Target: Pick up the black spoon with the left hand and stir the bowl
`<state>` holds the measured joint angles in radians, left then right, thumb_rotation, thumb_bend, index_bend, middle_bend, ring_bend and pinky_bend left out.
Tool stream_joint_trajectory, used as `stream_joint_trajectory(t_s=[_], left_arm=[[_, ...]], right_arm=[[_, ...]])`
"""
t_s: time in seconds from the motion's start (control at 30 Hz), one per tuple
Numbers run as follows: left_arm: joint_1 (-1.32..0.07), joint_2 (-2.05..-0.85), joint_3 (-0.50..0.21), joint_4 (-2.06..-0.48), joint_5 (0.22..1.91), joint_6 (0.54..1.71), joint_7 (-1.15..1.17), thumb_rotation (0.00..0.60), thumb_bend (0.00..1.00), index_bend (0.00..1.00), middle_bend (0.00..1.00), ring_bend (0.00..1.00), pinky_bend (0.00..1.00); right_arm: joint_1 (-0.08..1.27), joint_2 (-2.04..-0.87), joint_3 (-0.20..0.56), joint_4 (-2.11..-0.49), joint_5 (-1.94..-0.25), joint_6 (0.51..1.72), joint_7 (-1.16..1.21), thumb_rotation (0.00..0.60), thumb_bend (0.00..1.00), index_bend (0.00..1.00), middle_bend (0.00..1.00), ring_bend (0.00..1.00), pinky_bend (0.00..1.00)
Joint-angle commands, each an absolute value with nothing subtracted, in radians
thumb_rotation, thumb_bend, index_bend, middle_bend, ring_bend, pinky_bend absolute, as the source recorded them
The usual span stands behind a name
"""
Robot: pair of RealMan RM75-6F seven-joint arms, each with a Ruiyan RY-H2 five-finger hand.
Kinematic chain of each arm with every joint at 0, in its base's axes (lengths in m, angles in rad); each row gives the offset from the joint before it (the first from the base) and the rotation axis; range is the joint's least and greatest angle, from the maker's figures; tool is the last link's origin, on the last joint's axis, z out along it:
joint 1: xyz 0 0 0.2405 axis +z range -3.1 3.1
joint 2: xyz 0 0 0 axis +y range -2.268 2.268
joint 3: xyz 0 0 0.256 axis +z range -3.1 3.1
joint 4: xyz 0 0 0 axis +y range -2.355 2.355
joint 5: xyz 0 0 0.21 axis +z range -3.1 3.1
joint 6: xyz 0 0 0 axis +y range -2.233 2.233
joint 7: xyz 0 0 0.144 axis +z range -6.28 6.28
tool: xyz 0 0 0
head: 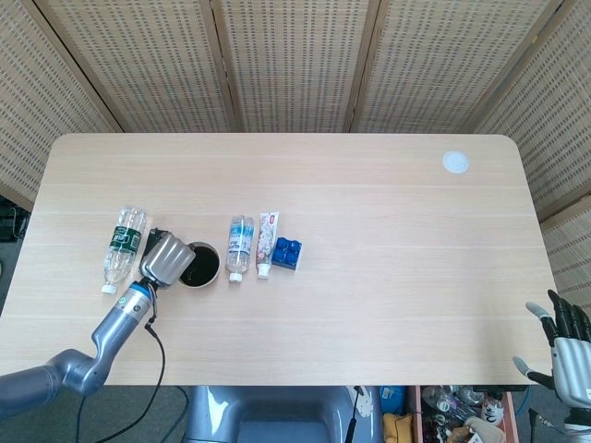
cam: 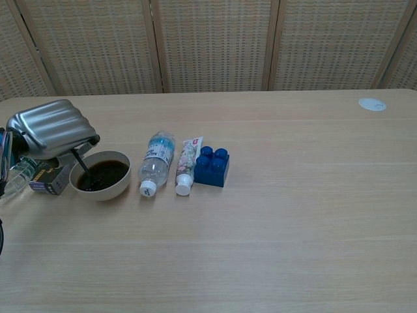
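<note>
Chest view, left hand (cam: pixel 49 128) holding black spoon (cam: pixel 81 164), bowl (cam: pixel 101 175)

Wooden table (head: pixel 369 277): bowl (cam: pixel 101 186), two bottles (head: pixel 240 245) (head: pixel 121 242), tube (head: pixel 266 242), blue block (head: pixel 286 252), white disc (head: pixel 454 162).

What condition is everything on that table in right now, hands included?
Left hand: holds the black spoon, above the bowl's left rim.
Black spoon: tilted, tip dipped in the bowl.
Bowl: upright, holding dark liquid.
Clear bottle: lying down, capped.
Tube: lying down, capped.
Blue block: sitting studs up.
Green-label bottle: lying down, capped.
Right hand: off the table's edge, fingers apart, holding nothing.
</note>
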<state>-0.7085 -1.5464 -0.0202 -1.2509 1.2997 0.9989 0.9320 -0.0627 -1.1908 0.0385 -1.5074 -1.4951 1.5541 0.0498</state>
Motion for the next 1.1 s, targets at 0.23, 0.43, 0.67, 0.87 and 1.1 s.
stream_joint_trajectory(t_s=[0.23,0.43,0.67,0.87,1.1], left_arm=[[-0.703,-1.532,-0.019,-1.29,1.271,0.994,0.97,0.6,0.49,0.68,0.82,0.8,0.78],[-0.699,-1.523,-0.027,-1.307,1.24,0.999,0.992,0.6,0.46,0.59,0.82,0.8,0.78],[-0.693,-1.506,-0.026,-1.338,1.215,1.004,1.005,0.6,0.36,0.53,0.81,0.8,0.78],[-0.687,-1.493,-0.022,-1.356,1.214,1.023,1.013,0.6,0.36,0.51,0.81,0.8,0.78],[-0.672,-1.473,-0.023,-1.371,1.194,1.037,0.998,0.6,0.23,0.38,0.8,0.8,0.78]], right_arm=[[-0.063,-1.19,0.038,-1.509,-1.497,1.556,0.049,0.6,0.19,0.22,0.09,0.0,0.0],[-0.062,-1.189,0.038,-1.512,-1.499,1.556,0.046,0.6,0.19,0.22,0.09,0.0,0.0],[-0.058,-1.189,0.039,-1.516,-1.503,1.556,0.043,0.6,0.19,0.22,0.09,0.0,0.0],[-0.059,-1.188,0.039,-1.516,-1.503,1.558,0.044,0.6,0.19,0.22,0.09,0.0,0.0],[-0.06,-1.188,0.038,-1.515,-1.506,1.561,0.047,0.6,0.19,0.22,0.09,0.0,0.0]])
